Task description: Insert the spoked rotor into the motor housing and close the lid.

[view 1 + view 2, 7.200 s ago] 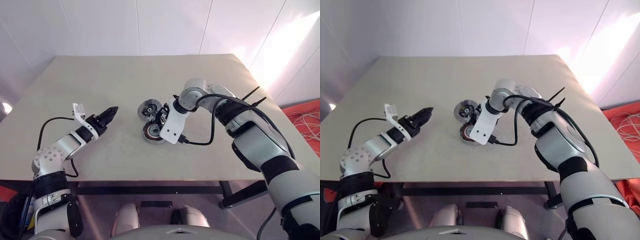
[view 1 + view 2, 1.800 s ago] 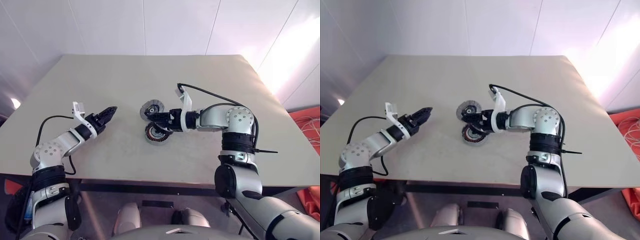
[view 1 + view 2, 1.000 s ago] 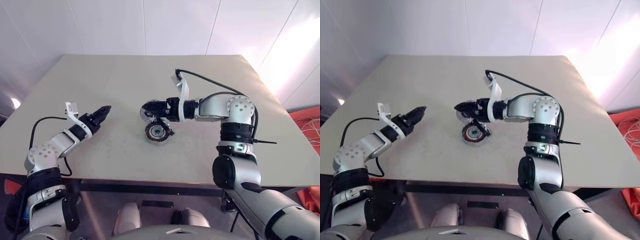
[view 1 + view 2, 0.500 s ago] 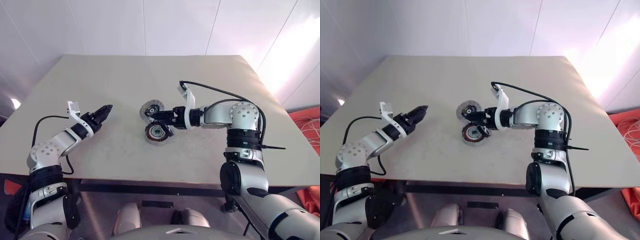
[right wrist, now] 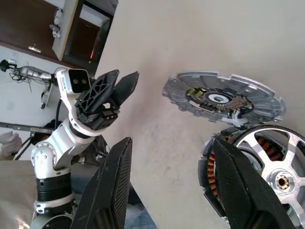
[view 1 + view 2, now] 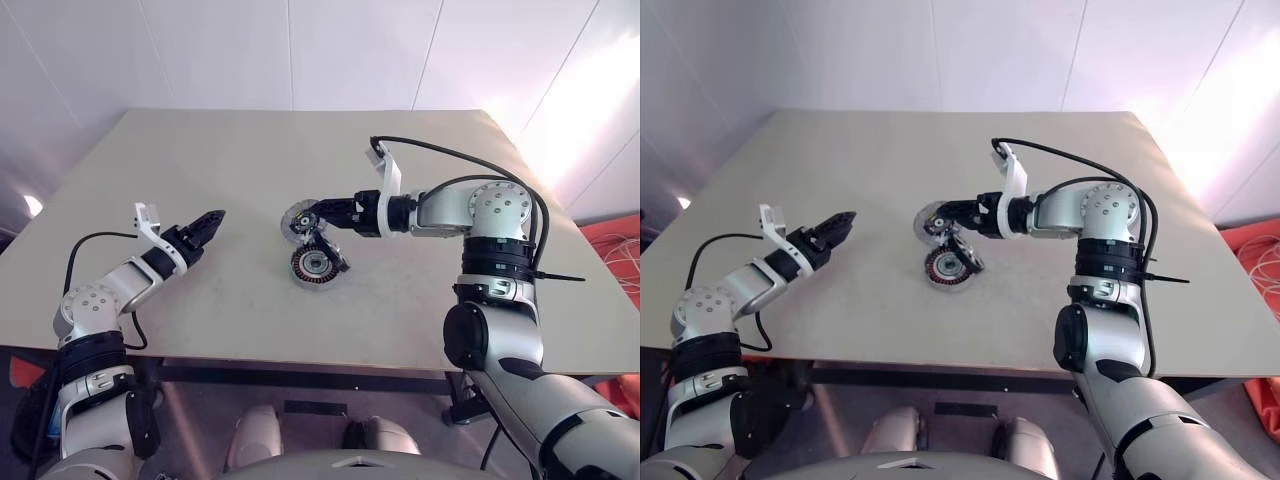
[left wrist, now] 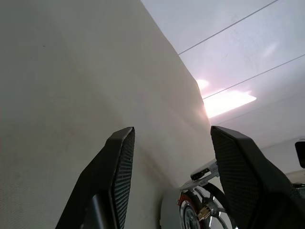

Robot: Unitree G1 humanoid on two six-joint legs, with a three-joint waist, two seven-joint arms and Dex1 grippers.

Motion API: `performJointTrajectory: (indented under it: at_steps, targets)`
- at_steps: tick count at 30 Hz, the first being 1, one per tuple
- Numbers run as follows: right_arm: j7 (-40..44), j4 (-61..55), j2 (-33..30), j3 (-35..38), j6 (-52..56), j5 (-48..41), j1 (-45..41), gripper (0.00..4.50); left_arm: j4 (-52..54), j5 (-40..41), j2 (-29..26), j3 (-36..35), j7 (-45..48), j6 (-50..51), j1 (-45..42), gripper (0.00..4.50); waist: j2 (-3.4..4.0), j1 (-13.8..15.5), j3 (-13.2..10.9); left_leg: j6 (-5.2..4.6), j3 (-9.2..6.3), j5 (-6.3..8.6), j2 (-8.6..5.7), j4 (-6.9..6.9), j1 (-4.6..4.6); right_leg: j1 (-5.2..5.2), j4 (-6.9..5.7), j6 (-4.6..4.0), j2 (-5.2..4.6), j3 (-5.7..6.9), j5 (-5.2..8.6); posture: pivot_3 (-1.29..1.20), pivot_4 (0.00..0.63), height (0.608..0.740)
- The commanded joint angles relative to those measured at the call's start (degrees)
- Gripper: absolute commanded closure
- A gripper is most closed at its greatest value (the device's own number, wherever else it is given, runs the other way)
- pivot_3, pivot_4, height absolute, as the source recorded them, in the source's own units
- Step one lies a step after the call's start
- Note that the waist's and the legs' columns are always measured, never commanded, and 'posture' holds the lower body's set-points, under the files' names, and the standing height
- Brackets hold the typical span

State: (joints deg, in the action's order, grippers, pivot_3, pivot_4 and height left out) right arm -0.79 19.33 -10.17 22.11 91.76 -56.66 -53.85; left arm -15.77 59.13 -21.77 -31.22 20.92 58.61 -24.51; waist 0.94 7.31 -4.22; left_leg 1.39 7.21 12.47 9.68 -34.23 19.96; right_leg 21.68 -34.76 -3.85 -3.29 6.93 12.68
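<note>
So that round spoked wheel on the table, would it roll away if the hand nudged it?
Probably not: the spoked rotor leans on its edge against the motor housing, so it would likely slide. Its metal hub and spokes suggest it is stiff and heavy for its size.

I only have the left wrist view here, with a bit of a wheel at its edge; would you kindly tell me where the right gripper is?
Observer: The right gripper is near the middle of the table, pointing at the lid from close by.
Operator: Thank you. Is it holding anything?
Observer: No, its fingers stand open with nothing between them.
Operator: And is the lid closed?
Observer: Not yet. The lid sits open beside the spoked rotor, whose silver spokes and silver hub lie uncovered.
</note>
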Motion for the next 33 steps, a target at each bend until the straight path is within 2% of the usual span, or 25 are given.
performJointTrajectory:
  at_steps: [1, 13, 20, 33]
  targets:
    - [1.7, -1.5, 0.5, 0.2, 0.5, 1.6, 0.5, 1.46, 1.6, 0.5, -0.3, -0.5, 0.4, -0.6, -0.7, 1.81, 0.00, 0.0, 0.0, 0.00, 0.00, 0.00, 0.00, 0.00, 0.00, 0.00, -0.01, 0.00, 0.00, 0.00, 0.00, 0.00, 0.000, 0.740]
    - [2.5, -3.4, 2.2, -2.1, 0.7, 1.9, 4.0, 1.46, 0.6, 0.0, -1.0, -0.4, 0.8, -0.8, -1.2, 1.81, 0.00, 0.0, 0.0, 0.00, 0.00, 0.00, 0.01, 0.00, -0.02, 0.00, -0.01, -0.01, 0.00, 0.00, 0.00, 0.00, 0.000, 0.740]
    - [0.6, -5.2, 4.2, -5.4, 0.7, -0.7, 7.8, 1.46, 1.1, 0.1, -1.4, -1.2, 0.8, -0.9, -0.3, 1.81, 0.00, 0.0, 0.0, 0.00, 0.00, 0.00, 0.01, 0.00, -0.03, -0.03, -0.02, -0.01, 0.00, 0.00, 0.00, 0.00, 0.000, 0.740]
    - [-1.3, -5.0, 6.4, -5.0, 0.7, -1.2, 6.6, 1.46, 2.4, 0.4, -1.2, -2.0, 0.1, -1.2, 0.9, 1.81, 0.00, -0.1, 0.0, 0.00, 0.00, 0.00, 0.02, 0.01, -0.35, -0.37, 0.02, -0.18, 0.00, 0.00, 0.13, 0.00, 0.000, 0.740]
